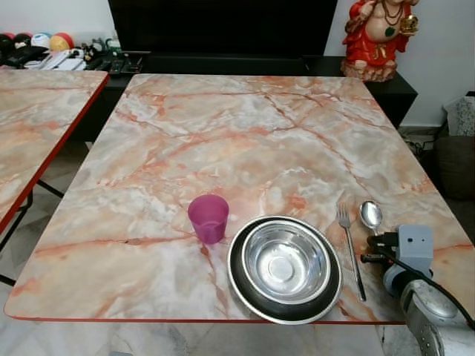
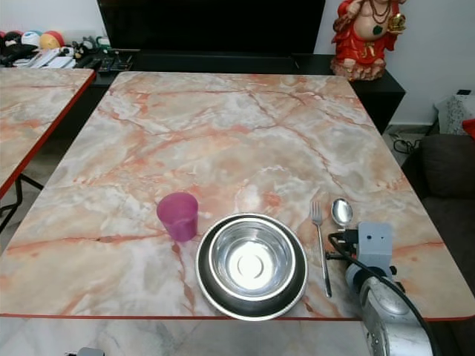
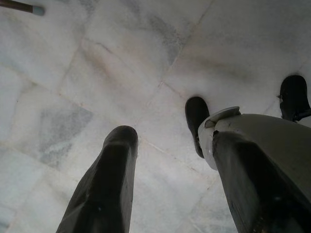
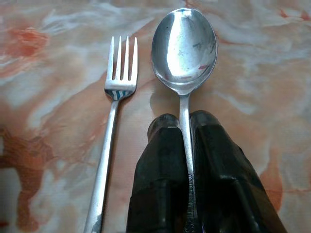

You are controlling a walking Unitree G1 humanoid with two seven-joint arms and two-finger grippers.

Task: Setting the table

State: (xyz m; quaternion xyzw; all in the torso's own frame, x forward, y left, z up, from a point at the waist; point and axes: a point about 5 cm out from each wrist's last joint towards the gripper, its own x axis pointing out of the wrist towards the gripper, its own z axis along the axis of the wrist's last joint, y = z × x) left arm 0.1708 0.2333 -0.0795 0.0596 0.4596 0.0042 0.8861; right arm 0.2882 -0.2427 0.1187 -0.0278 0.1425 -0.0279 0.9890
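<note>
On the marble table (image 1: pixel 245 141), near its front edge, a steel bowl (image 1: pixel 286 263) sits in a dark plate (image 1: pixel 237 280). A pink cup (image 1: pixel 208 218) stands upright just left of them. To the right of the plate lies a fork (image 1: pixel 349 248), prongs pointing away from me. Beside it is a spoon (image 4: pixel 184 46), and my right gripper (image 4: pixel 184 121) is shut on the spoon's handle, low over the table. My left gripper (image 3: pixel 172 127) hangs open over the pale floor tiles, nothing between its fingers.
A second marble table (image 1: pixel 37 111) stands close on the left with a gap between. Behind the table runs a low black cabinet (image 1: pixel 223 63) with a red statue (image 1: pixel 378 37) at its right end. A dark sofa (image 2: pixel 449 163) sits to the right.
</note>
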